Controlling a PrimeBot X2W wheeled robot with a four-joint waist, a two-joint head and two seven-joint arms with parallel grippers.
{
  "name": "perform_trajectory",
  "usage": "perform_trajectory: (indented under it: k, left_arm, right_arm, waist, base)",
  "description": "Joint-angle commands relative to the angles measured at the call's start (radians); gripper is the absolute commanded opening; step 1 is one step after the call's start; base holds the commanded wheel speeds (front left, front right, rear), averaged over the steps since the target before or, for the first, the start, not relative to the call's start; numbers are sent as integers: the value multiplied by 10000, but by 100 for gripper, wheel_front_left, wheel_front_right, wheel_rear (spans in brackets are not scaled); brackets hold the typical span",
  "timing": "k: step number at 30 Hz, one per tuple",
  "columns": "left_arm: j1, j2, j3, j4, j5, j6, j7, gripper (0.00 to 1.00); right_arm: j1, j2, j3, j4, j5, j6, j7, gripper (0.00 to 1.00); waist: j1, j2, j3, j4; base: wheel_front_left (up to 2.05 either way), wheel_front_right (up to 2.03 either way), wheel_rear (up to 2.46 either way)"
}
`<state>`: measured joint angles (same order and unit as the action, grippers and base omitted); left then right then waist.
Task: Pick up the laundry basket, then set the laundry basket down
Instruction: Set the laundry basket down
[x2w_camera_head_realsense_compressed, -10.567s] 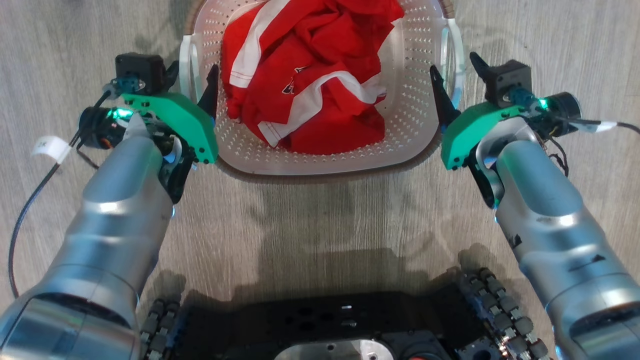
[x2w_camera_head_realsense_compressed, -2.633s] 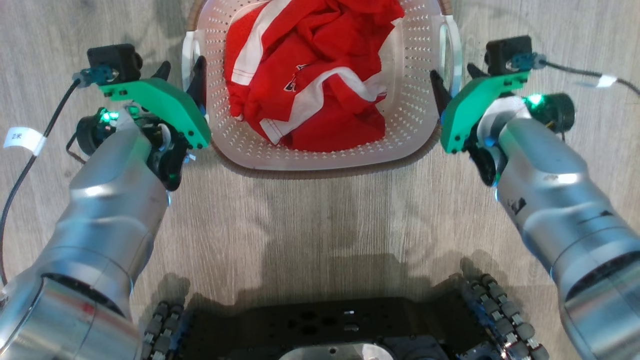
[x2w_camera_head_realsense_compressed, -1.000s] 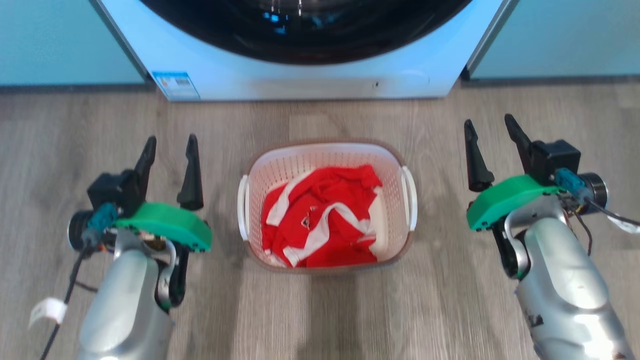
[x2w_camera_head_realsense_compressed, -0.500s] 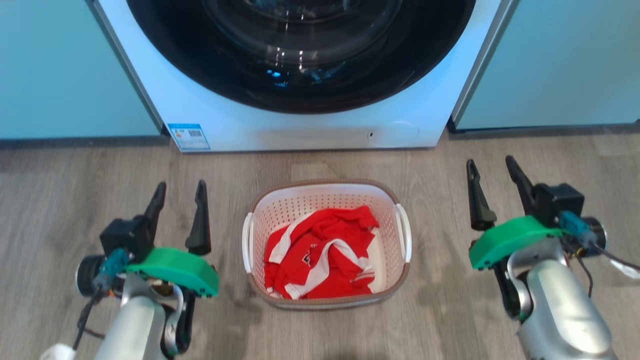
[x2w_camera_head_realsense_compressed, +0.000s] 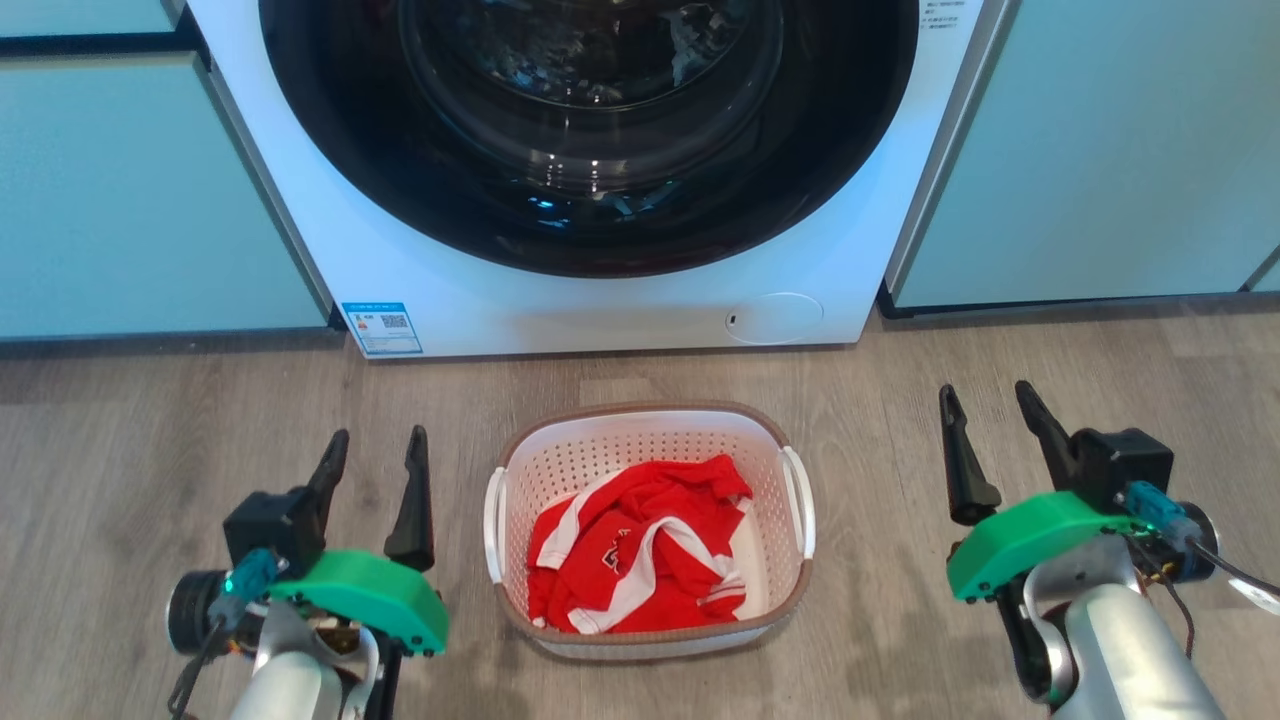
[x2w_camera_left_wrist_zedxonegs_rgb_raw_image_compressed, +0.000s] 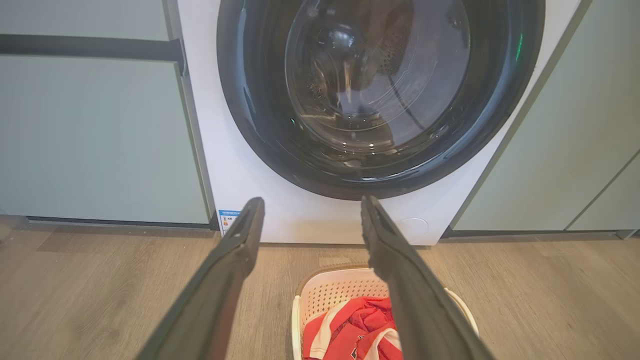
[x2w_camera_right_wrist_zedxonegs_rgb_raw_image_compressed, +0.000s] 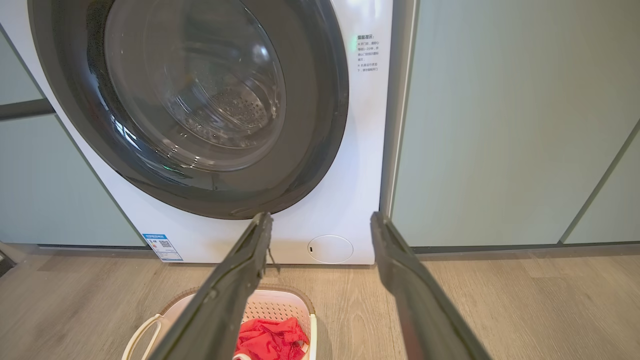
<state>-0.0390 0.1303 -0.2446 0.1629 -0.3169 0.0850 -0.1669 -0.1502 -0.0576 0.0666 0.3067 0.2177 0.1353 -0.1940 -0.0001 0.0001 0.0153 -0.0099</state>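
On the floor before the washing machine (x2w_camera_head_realsense_compressed: 600, 320): left gripper (x2w_camera_head_realsense_compressed: 377, 445) spread open, empty; laundry basket (x2w_camera_head_realsense_compressed: 650, 412) between, apart from both, holding a red garment (x2w_camera_head_realsense_compressed: 635, 555); right gripper (x2w_camera_head_realsense_compressed: 985, 405) likewise open. Probably light, stiff plastic, slightly flexible; best taken by both loop handles (x2w_camera_head_realsense_compressed: 492, 525).

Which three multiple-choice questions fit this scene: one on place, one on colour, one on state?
1. Where is the laundry basket?
A. on the floor before the washing machine
B. inside the drum
C. on a shelf

2. The garment in it is:
A. blue
B. red and white
C. black

3. The left gripper and right gripper are:
A. shut on handles
B. holding the garment
C. open, apart from the basket

1 A: it sits on the floor at the machine's front.
2 B: red cloth with white bands.
3 C: fingers spread, holding nothing.
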Motion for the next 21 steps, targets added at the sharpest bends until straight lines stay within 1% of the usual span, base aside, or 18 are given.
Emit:
perform_trajectory:
  k: [1,21]
  left_arm:
    - [-292,208,326,-380,85,58,41,100]
    - [-234,317,174,-311,66,208,88,100]
  right_arm:
    - [-144,73,178,-430,-28,-46,51,100]
    - [92,73,165,-636,-114,-46,404,100]
  waist:
    - [1,-1,-58,7]
    - [1,-1,-159,20]
  base:
    - [0,0,0]
    - [0,0,0]
